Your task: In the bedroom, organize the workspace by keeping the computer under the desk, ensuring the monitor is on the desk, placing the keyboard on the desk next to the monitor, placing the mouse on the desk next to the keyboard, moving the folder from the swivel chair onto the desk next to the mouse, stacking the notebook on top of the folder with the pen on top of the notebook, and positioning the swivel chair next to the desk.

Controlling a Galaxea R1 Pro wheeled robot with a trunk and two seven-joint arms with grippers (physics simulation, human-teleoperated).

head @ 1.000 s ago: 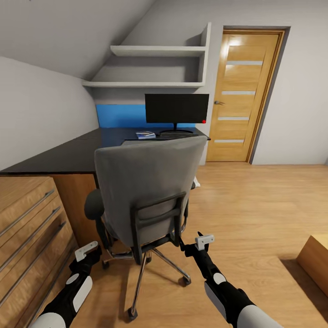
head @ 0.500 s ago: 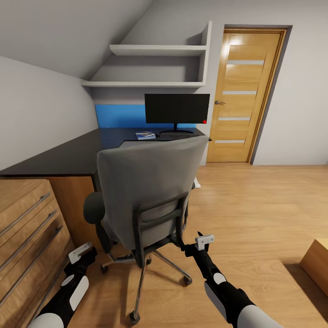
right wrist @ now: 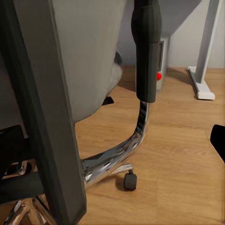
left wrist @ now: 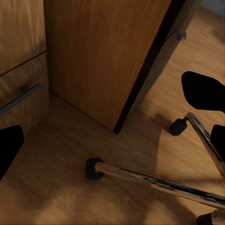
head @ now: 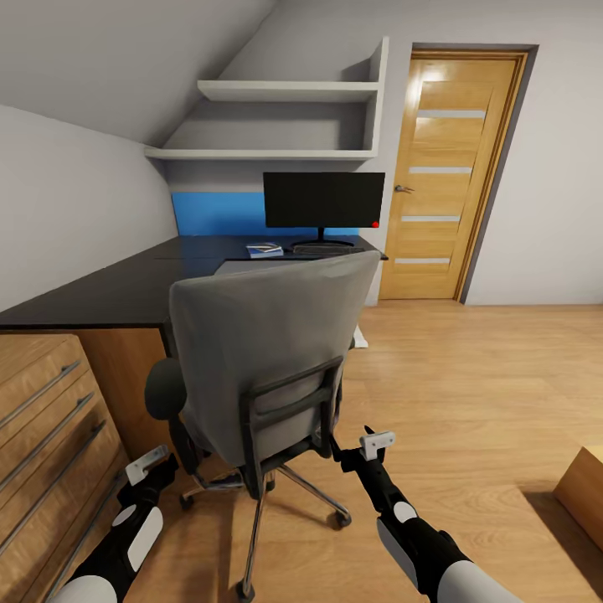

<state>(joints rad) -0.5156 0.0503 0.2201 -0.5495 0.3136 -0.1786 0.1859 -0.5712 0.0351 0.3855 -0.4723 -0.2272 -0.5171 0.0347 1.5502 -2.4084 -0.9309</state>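
The grey swivel chair (head: 268,352) stands with its back to me, in front of the black-topped desk (head: 126,289). On the desk's far end are the monitor (head: 324,201), the keyboard (head: 322,249) under it, and a flat blue-and-white item (head: 265,249). My left gripper (head: 151,465) hangs open low by the chair's castors, its fingers (left wrist: 9,145) wide apart. Beside the chair's black back frame (right wrist: 47,117), my right gripper (head: 368,444) is open too. The grey computer (right wrist: 161,65) with its red light sits under the desk. The seat is hidden, and so are the folder, mouse and pen.
A light-wood drawer cabinet (head: 42,419) stands close on my left, against the desk. The chair's chrome legs and castors (left wrist: 93,168) spread over the wood floor. The desk's white leg (right wrist: 206,47), a wooden door (head: 448,167) and a low wooden box (head: 586,494) lie to the right.
The chair back has slid and turned slightly left. My left gripper has dropped back a little. The right arm has held still, and the view has shifted slightly.
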